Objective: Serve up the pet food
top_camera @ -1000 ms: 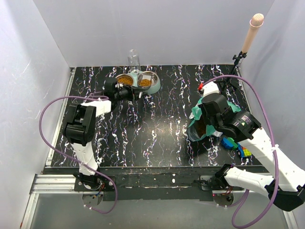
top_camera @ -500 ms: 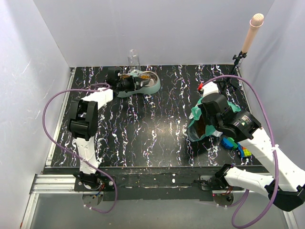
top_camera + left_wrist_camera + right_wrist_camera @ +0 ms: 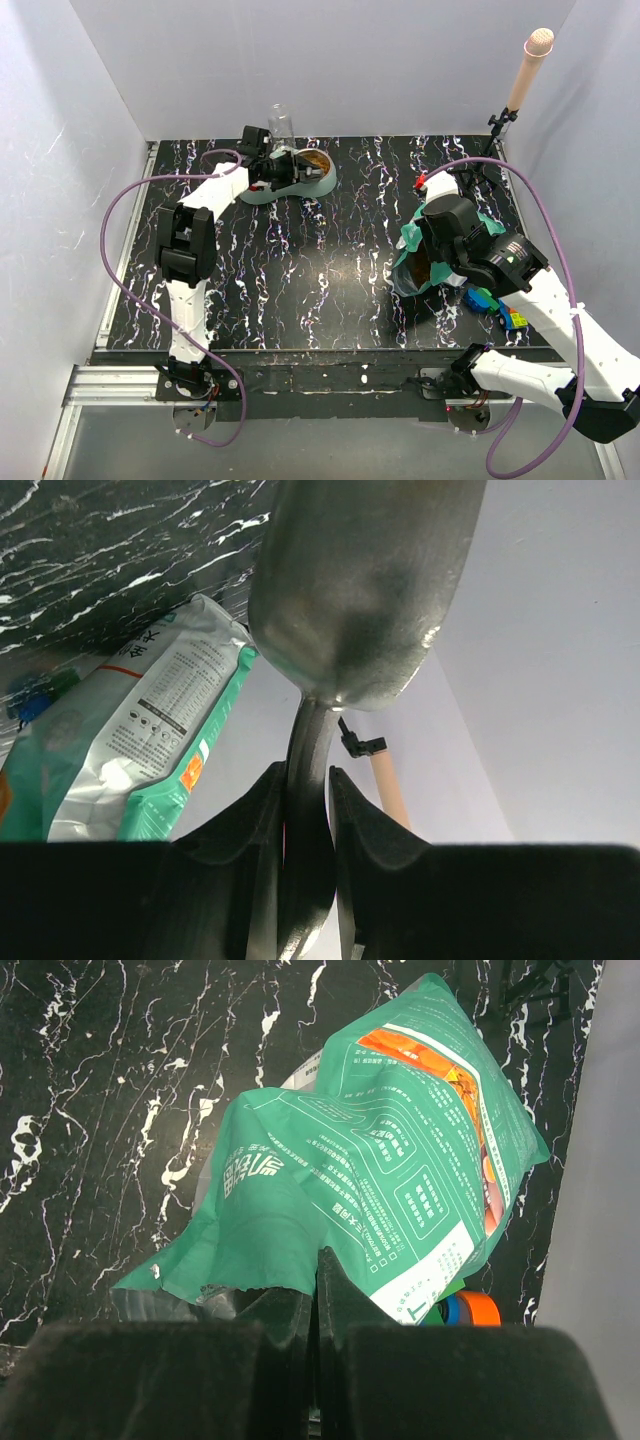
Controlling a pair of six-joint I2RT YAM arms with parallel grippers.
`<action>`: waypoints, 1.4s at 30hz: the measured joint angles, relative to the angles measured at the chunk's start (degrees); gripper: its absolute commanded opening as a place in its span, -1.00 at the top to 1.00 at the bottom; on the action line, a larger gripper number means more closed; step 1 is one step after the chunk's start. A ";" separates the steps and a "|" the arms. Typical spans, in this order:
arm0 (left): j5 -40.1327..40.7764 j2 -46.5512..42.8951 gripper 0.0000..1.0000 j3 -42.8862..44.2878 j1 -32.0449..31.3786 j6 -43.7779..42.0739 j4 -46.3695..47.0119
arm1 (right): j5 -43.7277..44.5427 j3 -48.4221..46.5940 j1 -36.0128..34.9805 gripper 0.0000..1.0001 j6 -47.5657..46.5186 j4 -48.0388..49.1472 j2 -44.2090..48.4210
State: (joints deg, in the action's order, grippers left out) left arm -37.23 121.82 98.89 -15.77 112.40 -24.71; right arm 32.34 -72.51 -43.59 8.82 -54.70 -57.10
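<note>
Over the bowl's right cup: left gripper [image 3: 266, 171] narrowly clamped on the handle of the scoop [image 3: 360, 580], which is tipped above the double bowl [image 3: 325, 185].
Pet food [image 3: 314, 160]: brown pellets show in the bowl's right cup; more sits in the bag [image 3: 400, 1180], well right of the bowl.
Right gripper [image 3: 315, 1290]: pinched tight on the bag's torn rim.
Risk at bowl: a fast tilt could bounce pellets over the rim, and the scoop may nudge the bowl.
Risk at bag: a slipping pinch would let it slump and spill.
</note>
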 measured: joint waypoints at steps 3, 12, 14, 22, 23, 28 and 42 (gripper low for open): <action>1.22 1.20 1.00 4.48 -0.79 0.20 -5.51 | -0.17 0.00 0.00 0.97 0.00 0.02 0.00; 6.88 2.64 1.00 13.05 -2.27 0.50 -16.17 | -0.46 0.00 0.02 0.97 0.04 0.02 0.00; 7.89 3.10 1.00 15.08 -2.47 0.57 -17.55 | -0.61 0.00 0.02 0.97 0.07 0.02 0.00; 10.69 4.50 1.00 22.62 -4.28 0.68 -21.81 | -0.98 0.00 0.02 0.97 0.46 0.00 0.00; 10.97 4.50 1.00 22.95 -4.37 0.72 -22.38 | -0.98 0.00 0.02 0.97 0.44 0.00 0.00; 11.98 4.50 1.00 23.04 -4.94 0.76 -24.63 | -0.96 0.00 0.02 0.97 0.44 0.00 0.00; 13.66 4.35 1.00 22.64 -4.94 0.50 -26.56 | -1.51 -1.22 0.02 0.97 0.42 -0.33 -1.86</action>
State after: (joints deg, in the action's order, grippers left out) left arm -23.57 126.17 121.54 -20.71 112.90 -51.27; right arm 30.83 -73.73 -43.57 9.23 -55.02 -58.96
